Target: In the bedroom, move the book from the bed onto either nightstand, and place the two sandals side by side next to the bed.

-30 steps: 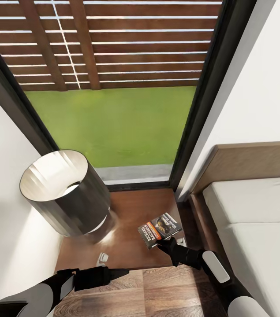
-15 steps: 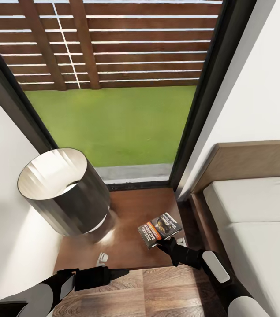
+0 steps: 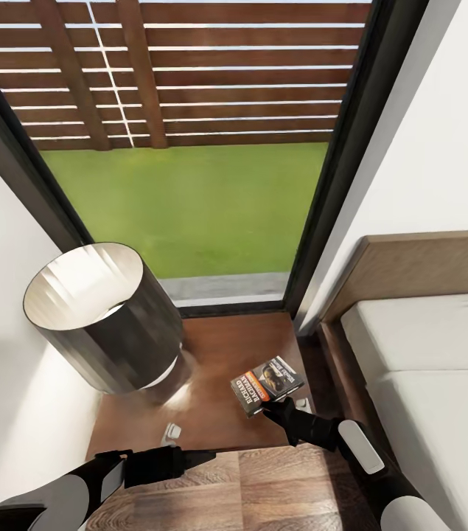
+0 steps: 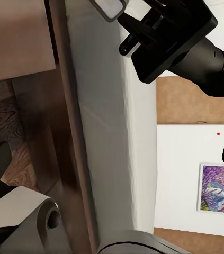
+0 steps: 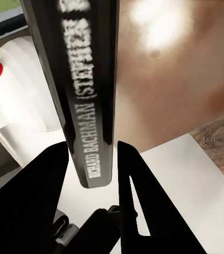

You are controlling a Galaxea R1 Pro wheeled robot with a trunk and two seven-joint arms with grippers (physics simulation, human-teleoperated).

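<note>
1. We are in the bedroom corner: a tall dark-framed window (image 3: pixel 189 147) looks out on grass and a slatted fence, white walls stand either side, and the wood-plank floor (image 3: pixel 292 487) lies below the arms.
2. Just ahead of the right pincer (image 3: pixel 276 408) sits the nightstand (image 3: pixel 211 413), its glossy brown top serving as our counter. A dark drum-shaded lamp (image 3: pixel 105 321) stands on it, off toward the left arm's side. The bed (image 3: pixel 425 369), with pale mattress and wooden headboard, lies on the pincer's outer side.
3. The book (image 3: pixel 267 384) projects forward from the right pincer over the bed-side part of the counter. We judge it close above the top or just touching; the head view does not settle which.
4. The right wrist view shows the two dark fingers (image 5: pixel 35 201) straddling the book's spine (image 5: pixel 85 95), set narrow with the volume between them, so we read this pincer as gripping the book.
5. The step in hand, as we judge it, is setting the book down. To do it well we should lower until the cover lies flat on the counter, keep it inside the edges and away from the lamp, then part the fingers and draw straight back so the book is not dragged.
6. The left pincer (image 3: pixel 189 459) hovers low over the counter's near edge, holding nothing we can see; its fingers stand wide apart.
7. The sandals remain for afterwards.
</note>
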